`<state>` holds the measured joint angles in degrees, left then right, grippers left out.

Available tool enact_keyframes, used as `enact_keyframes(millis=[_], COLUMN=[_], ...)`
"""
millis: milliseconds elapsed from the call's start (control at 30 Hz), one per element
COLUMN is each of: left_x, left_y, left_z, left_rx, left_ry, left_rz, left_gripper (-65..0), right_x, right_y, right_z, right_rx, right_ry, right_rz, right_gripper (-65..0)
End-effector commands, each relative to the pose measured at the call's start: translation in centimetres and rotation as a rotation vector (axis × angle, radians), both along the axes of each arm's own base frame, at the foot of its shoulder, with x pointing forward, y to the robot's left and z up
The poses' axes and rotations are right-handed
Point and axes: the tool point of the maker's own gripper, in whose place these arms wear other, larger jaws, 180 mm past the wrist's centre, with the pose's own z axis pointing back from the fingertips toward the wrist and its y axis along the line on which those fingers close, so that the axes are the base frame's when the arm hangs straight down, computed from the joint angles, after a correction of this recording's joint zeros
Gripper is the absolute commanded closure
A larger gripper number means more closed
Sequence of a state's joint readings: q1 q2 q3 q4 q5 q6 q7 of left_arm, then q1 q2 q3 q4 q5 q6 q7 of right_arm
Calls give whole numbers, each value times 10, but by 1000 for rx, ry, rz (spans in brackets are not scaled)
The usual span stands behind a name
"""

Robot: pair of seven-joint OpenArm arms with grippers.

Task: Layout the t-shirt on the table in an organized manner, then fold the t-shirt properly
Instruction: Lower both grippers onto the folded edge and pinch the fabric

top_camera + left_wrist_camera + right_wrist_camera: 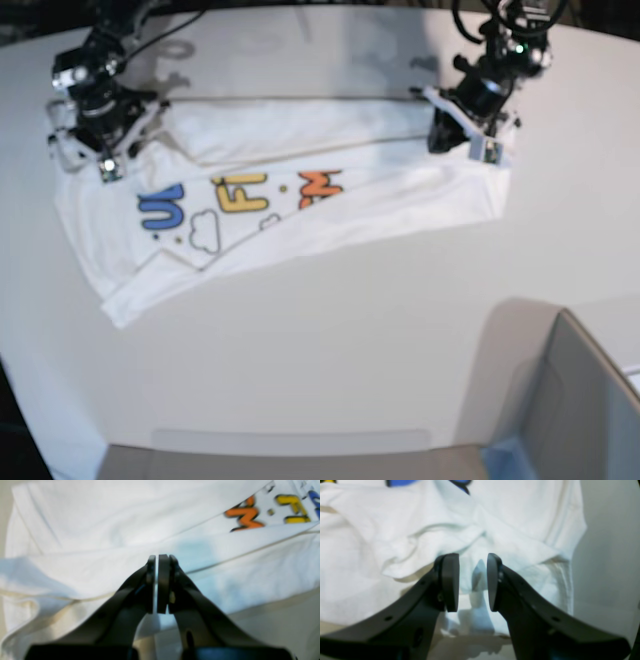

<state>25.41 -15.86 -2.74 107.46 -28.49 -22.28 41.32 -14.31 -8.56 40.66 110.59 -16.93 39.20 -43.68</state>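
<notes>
The white t-shirt (330,215) lies partly folded across the far half of the table (350,350), its blue, yellow and orange lettering facing up. At the shirt's right end, my left gripper (455,125) is raised above the cloth. In the left wrist view the left gripper (157,562) is shut, with a thin white sliver of t-shirt (100,517) seen through the gap between its pads. My right gripper (100,150) sits over the shirt's left end. Up close the right gripper (473,562) is open, and rumpled t-shirt (520,517) lies under and between the pads.
A grey box corner (580,400) stands at the front right of the table. Bare tabletop (607,555) shows past the shirt's sleeve edge. Black cables hang behind both arms at the far edge.
</notes>
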Motion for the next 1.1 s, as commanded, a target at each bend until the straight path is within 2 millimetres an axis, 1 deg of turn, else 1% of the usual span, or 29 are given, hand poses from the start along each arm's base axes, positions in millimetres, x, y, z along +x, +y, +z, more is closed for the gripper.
enact_keyframes(millis=[0,67,167,300,367,500,600,767,833,933,1067], left_x=[9,11,13,5,1,-3,-7,-13,-17,-19,-19], left_y=[0,4,10,14,8,-8,-16,-29,-33,-32,-31], left_z=[6,-6,-23,-40,-45,-48,-53,-62,-66,-67,-67], left_rx=[-5,5,9,10,6,-7,25,159,191,203,204], left_ry=[-24,28,85,147,164,176,186,189,192,196,197], left_rz=[-4,-4,8,18,0,-44,-86,-195,-228,-232,-229], left_gripper=[-16,-16,-16,-15,-15,-15,-15,-14,-14,-14,-14], right_x=[6,9,9,3,2,-2,4,40,54,68,79], right_y=[3,13,27,40,41,41,44,46,52,56,56], right_z=[7,2,-13,-33,-35,-37,-34,-12,-2,8,18], right_rx=[-4,13,45,82,86,87,89,84,84,82,76], right_ry=[-31,-20,19,75,80,89,73,-14,-49,-84,-115], right_rz=[25,52,88,116,115,115,122,133,152,169,172], right_gripper=[-196,-196,-196,-196,-196,-196,-196,-196,-196,-196,-196])
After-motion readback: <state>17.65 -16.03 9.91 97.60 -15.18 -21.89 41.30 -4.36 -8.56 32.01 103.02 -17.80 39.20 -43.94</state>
